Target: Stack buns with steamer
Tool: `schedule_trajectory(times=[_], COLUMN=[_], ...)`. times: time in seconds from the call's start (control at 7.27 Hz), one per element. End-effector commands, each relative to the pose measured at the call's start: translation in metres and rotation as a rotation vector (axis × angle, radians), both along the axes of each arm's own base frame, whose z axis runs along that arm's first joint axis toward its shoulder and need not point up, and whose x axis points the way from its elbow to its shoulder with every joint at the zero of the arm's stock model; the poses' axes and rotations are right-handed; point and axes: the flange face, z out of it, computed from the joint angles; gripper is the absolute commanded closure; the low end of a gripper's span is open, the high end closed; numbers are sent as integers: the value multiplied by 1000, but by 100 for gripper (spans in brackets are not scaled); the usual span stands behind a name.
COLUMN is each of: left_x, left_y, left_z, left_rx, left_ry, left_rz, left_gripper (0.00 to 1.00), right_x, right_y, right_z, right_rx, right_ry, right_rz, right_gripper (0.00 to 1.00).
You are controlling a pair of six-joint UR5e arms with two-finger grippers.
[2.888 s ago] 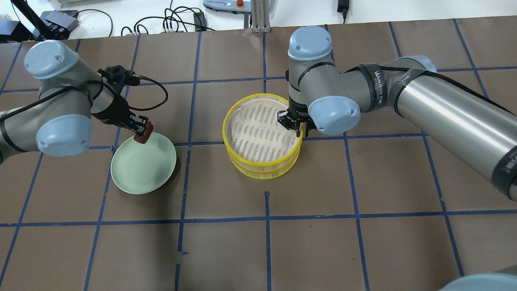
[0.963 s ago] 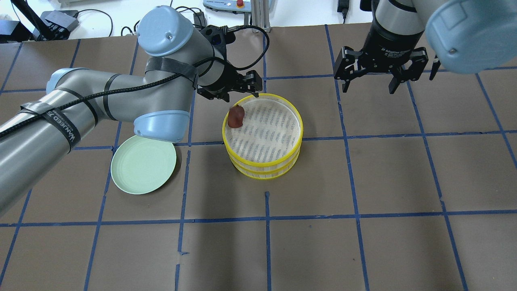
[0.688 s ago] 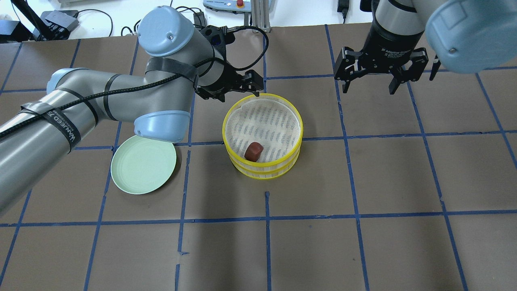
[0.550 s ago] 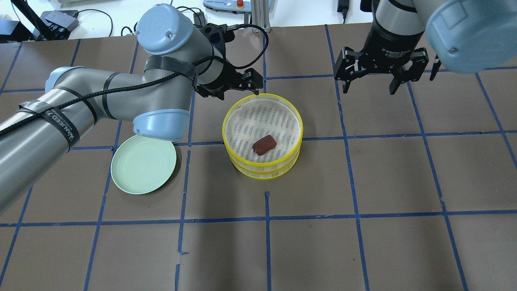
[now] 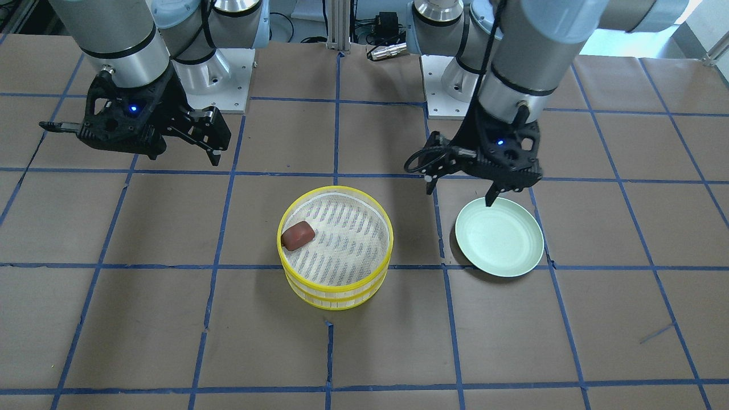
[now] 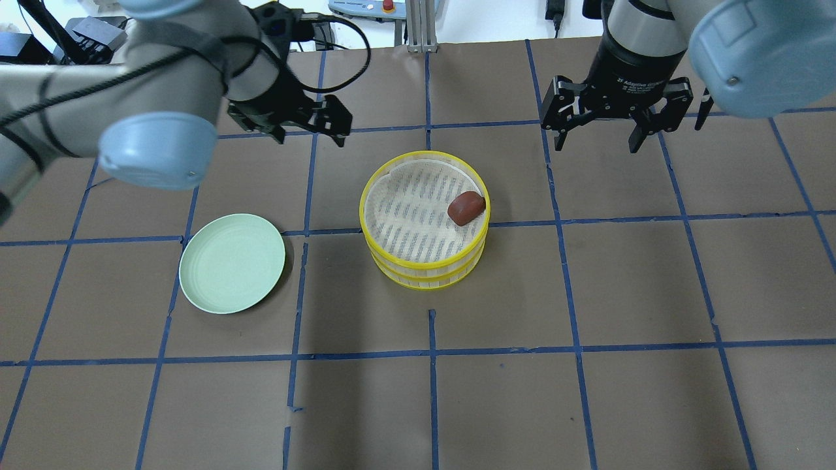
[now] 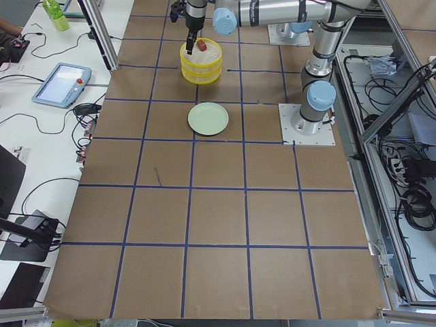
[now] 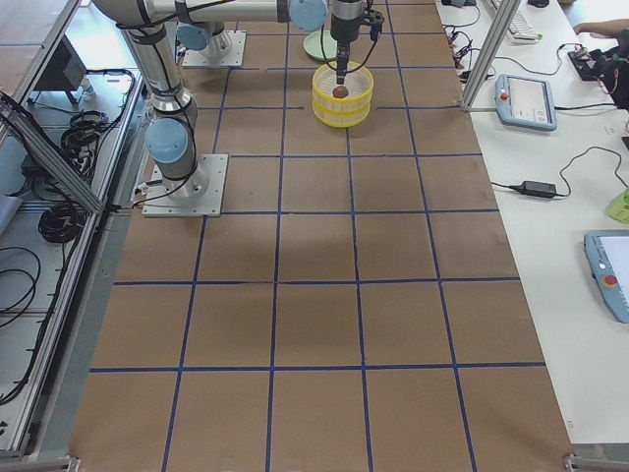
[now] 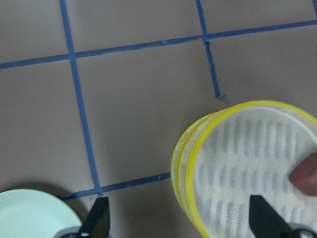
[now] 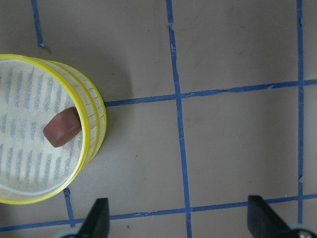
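Note:
The yellow steamer (image 6: 426, 271) stands as two stacked tiers at mid-table. The reddish-brown bun (image 6: 466, 207) lies loose on the top tier's mesh against the right rim; it also shows in the front view (image 5: 298, 235) and the right wrist view (image 10: 62, 128). The white bun is not in view. My left gripper (image 6: 307, 125) is open and empty, raised behind and left of the steamer. My right gripper (image 6: 617, 124) is open and empty, raised behind and right of it. The steamer's rim (image 9: 185, 148) shows in the left wrist view.
The pale green plate (image 6: 232, 263) lies bare on the table left of the steamer, also in the front view (image 5: 499, 236). Brown paper with blue tape lines covers the table. Cables and a controller lie beyond the far edge.
The bun left my left gripper, dropped at the steamer's left rim and rolled across the mesh to the right rim. The left arm pulled back to the left. The right gripper rose away from the steamer.

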Motion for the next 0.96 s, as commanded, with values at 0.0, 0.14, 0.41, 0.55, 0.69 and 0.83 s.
schedule_trajectory(times=[0.0,0.14,0.41,0.55,0.69,0.83], left_x=[33,35,38,42,43,43], left_y=[12,16,17,15,16,16], left_z=[35,36,30,38,43,43], left_rx=[68,69,83,67,79,80], left_ry=[-80,-93,-102,-102,-103,-103], left_rz=[30,31,35,44,46,46], left_gripper=[0,0,0,0,0,0], right_x=[0,0,1,1,1,1], right_y=[0,0,-1,-1,0,0], right_z=[0,0,2,2,2,2], right_rx=[0,0,-7,-7,-6,-6], right_ry=[0,0,-3,-3,-3,-3], right_rz=[0,0,1,1,6,39], right_gripper=[3,2,0,0,0,0])
